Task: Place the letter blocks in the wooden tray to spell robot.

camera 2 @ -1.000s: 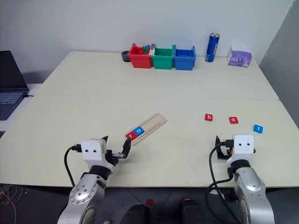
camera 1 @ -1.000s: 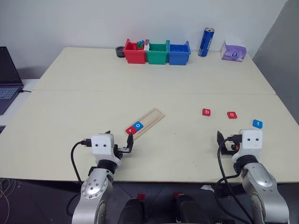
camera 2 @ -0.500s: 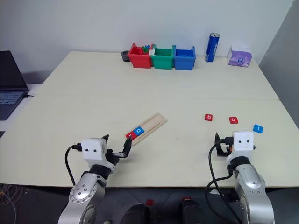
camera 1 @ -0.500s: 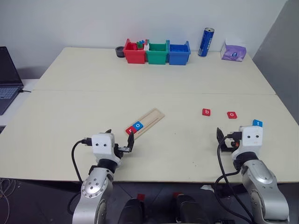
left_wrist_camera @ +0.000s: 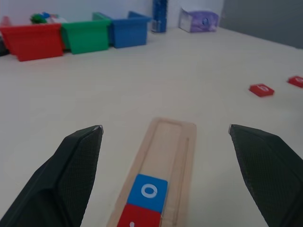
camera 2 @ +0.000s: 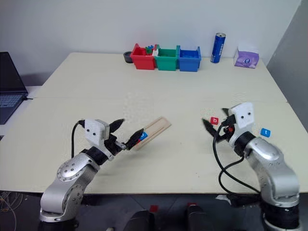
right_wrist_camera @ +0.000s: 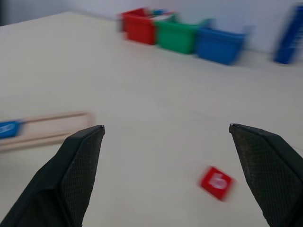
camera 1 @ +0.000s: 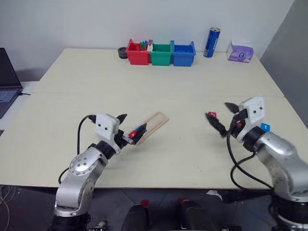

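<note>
Blocks untouched; left hand and right hand spread wide, empty.

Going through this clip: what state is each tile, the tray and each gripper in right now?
Wooden tray: flat on the table, two tiles in its near end, the rest bare.
Red tile: seated first in the tray.
Blue o tile: seated next to it.
Red b tile: loose on the table.
Blue t tile: loose on the table.
Left gripper: open, holding nothing.
Right gripper: open, holding nothing.
</note>
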Tool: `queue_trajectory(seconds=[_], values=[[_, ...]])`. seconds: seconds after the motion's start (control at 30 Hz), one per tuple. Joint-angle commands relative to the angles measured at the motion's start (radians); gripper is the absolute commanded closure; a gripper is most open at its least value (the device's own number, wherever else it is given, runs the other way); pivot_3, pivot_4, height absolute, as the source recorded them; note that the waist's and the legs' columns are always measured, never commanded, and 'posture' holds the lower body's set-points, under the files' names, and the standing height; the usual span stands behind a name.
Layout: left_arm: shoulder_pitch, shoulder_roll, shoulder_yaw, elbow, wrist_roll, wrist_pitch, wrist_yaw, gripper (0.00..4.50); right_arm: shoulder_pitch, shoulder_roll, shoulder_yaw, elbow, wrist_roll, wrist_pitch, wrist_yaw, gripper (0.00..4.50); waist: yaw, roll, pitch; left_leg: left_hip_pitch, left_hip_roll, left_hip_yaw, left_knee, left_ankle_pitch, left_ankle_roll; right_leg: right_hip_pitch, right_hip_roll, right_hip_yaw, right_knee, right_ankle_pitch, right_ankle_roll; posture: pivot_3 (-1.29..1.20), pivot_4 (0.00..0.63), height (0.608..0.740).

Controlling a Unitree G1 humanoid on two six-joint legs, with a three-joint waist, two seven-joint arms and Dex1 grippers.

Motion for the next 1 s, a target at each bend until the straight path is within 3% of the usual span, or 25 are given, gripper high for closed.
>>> queue_trajectory(seconds=[0.03, 0.23, 0.53, 1.0], values=[[-0.042, 0.023, -0.019, 0.022, -0.004, -0.014, -0.053, 0.00, -0.047, -0.082, -0.016, 0.005, 0.144, 0.043, 0.166, 0.03, 0.001, 0.000, 0.000, 0.000, 0.000, 0.000, 0.000, 0.000, 0.000, 0.000, 0.000, 0.000, 0.000, 0.000, 0.000, 0.00, 0.150, 0.740], [-0.108, 0.050, -0.051, 0.141, 0.054, -0.075, -0.103, 0.00, -0.077, -0.180, 0.072, 0.058, 0.160, -0.005, 0.326, 0.03, 0.003, -0.001, 0.001, -0.001, 0.000, 0.000, 0.000, 0.000, 0.000, 0.000, 0.000, 0.000, -0.001, 0.000, 0.000, 0.00, 0.150, 0.740], [-0.148, 0.087, -0.040, 0.316, 0.068, -0.152, -0.207, 0.00, -0.111, -0.166, 0.114, 0.095, 0.146, -0.038, 0.317, 0.03, 0.002, -0.001, 0.001, -0.001, 0.001, -0.001, 0.000, 0.000, 0.000, 0.000, 0.000, 0.000, -0.001, 0.000, 0.000, 0.00, 0.150, 0.740], [-0.176, 0.086, -0.055, 0.425, 0.079, -0.160, -0.285, 0.00, -0.096, -0.165, 0.109, 0.064, 0.149, -0.034, 0.260, 0.03, 0.002, -0.001, 0.001, -0.001, 0.001, -0.001, 0.001, 0.000, 0.000, 0.000, -0.001, 0.000, 0.000, 0.000, 0.000, 0.00, 0.150, 0.740]])
